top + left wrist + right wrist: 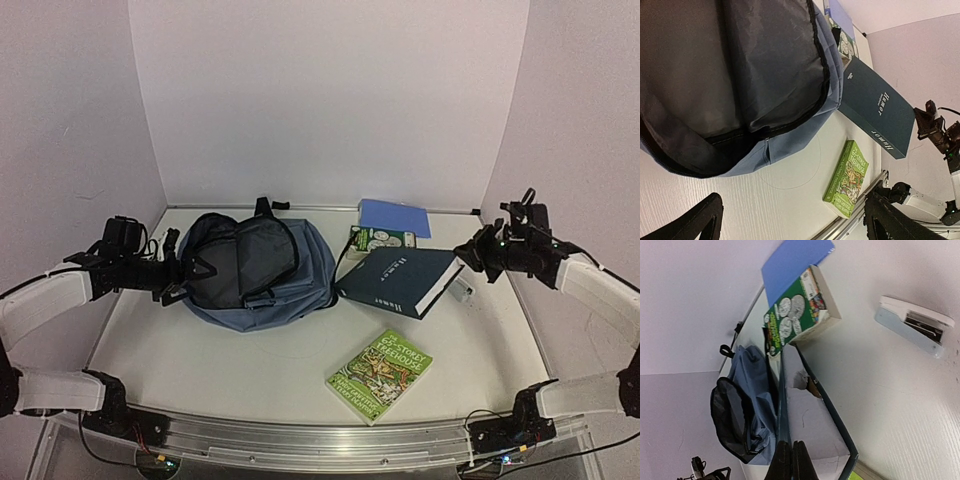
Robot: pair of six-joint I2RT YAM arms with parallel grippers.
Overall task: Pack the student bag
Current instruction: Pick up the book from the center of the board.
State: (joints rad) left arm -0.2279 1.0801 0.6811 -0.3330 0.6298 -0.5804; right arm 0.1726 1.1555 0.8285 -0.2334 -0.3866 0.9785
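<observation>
Toward the far edge of the surface, left of centre, the student bag lies with its main pocket unzipped and gaping. The left gripper is at the bag's left rim with its fingers spread wide. Just beside the bag on the right, the dark Humor book rests tilted, and the right gripper has its fingers together on what looks like the cover's right edge. The step in hand seems to be taking up this book; next it needs lifting clear and carrying left into the open mouth, which the left fingers may have to hold up.

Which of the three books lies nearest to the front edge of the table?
The bright green paperback, lying alone in front; the dark Humor book and the coin-cover book sit farther back.
</observation>
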